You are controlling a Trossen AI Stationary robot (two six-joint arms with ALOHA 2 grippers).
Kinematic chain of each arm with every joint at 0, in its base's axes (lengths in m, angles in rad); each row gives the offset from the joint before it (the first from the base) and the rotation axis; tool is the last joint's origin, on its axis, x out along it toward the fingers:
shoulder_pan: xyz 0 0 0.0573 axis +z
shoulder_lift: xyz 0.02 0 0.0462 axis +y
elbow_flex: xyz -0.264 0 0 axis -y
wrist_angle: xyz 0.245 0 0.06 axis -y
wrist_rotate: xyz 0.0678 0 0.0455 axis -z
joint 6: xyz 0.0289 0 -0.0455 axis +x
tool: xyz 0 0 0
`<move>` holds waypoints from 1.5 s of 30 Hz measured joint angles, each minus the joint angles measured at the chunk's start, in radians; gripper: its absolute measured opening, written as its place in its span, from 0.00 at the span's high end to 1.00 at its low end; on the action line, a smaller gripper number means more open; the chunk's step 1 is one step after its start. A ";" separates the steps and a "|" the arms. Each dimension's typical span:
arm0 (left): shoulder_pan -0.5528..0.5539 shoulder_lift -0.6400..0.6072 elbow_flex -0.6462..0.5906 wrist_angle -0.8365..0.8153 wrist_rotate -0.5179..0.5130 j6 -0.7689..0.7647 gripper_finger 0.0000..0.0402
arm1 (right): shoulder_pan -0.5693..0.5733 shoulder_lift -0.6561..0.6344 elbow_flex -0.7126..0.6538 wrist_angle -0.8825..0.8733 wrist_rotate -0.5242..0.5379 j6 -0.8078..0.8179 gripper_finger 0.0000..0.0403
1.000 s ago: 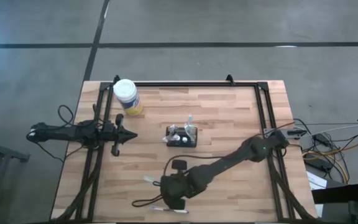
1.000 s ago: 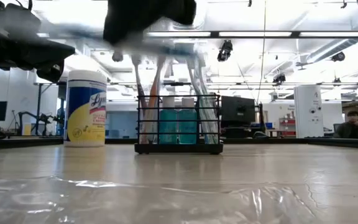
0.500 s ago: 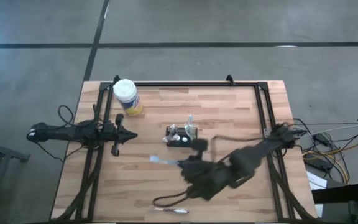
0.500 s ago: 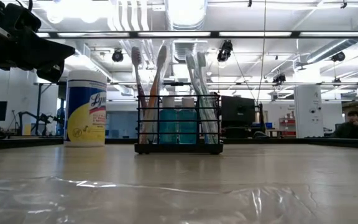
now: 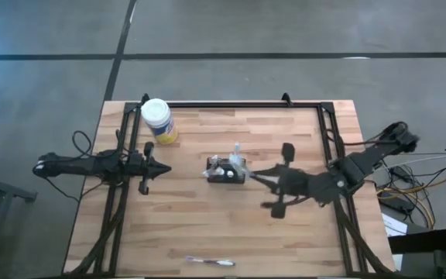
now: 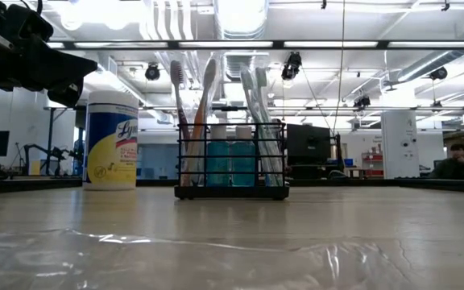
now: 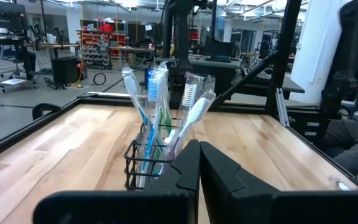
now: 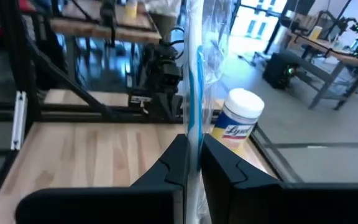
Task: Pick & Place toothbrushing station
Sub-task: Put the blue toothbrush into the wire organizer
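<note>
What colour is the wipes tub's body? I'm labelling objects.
Yellow, with a white lid; the tub shows best in the low view.

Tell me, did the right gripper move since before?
Yes. The right gripper, shut on a wrapped toothbrush, swung from the table's near edge up to high above the table.

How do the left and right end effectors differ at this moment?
The left end effector holds nothing; the right end effector is shut on a wrapped toothbrush. The left one sits at the left side of the table, apart from the caddy; the right one is high above the table. Both are shut and point toward the caddy.
</note>
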 joint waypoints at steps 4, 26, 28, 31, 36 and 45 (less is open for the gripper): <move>0.000 0.000 0.000 0.000 0.000 0.004 0.97 | 0.000 -0.168 -0.304 0.268 -0.021 -0.011 0.95; 0.000 0.000 0.000 0.021 -0.015 0.085 0.97 | -0.029 -0.860 -1.246 1.012 -0.214 -0.213 0.95; 0.000 0.000 0.000 0.022 -0.016 0.096 0.97 | -0.029 -0.892 -1.284 1.040 -0.229 -0.227 0.95; 0.000 0.000 0.000 0.023 -0.016 0.120 0.97 | -0.029 -0.917 -1.341 1.109 -0.240 -0.245 0.95; 0.000 0.000 0.000 0.032 -0.016 0.130 0.97 | -0.029 -0.927 -1.429 1.239 -0.240 -0.250 0.95; 0.000 0.000 0.000 0.042 -0.016 0.134 0.97 | -0.028 -0.914 -1.450 1.260 -0.292 -0.281 0.95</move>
